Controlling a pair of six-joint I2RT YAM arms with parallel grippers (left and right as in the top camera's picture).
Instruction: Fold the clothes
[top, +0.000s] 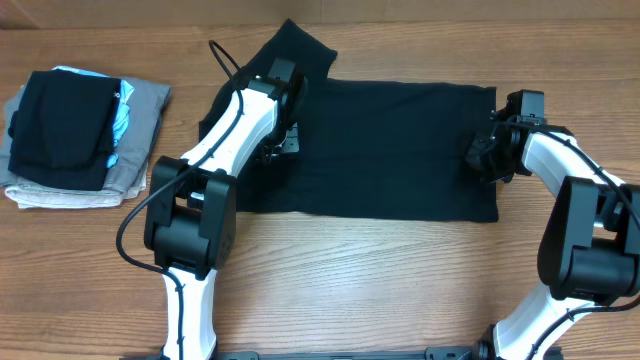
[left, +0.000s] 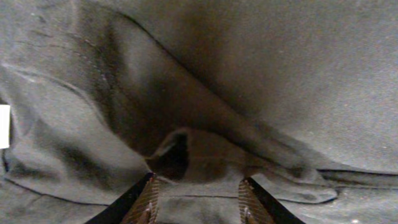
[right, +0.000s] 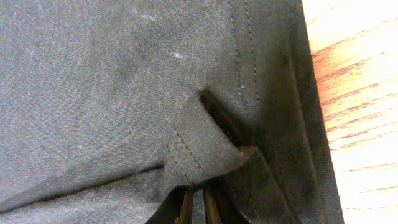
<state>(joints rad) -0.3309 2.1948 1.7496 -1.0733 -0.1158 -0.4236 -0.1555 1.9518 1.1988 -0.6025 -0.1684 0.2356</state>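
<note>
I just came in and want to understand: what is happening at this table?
Two robot arms work on a black shirt spread on the table. The right claw is shut on a fold at its hem. The left claw stands open over bunched fabric near a sleeve. Folded clothes lie piled at the far left.

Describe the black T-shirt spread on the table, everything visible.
The black T-shirt is soft matte knit, lying mostly flat across the wooden table as a long rectangle, one sleeve sticking out past the far edge beside the left gripper. The right gripper pinches a small lifted fold of its stitched hem. The left gripper stands open over wrinkled fabric near a white label.
</note>
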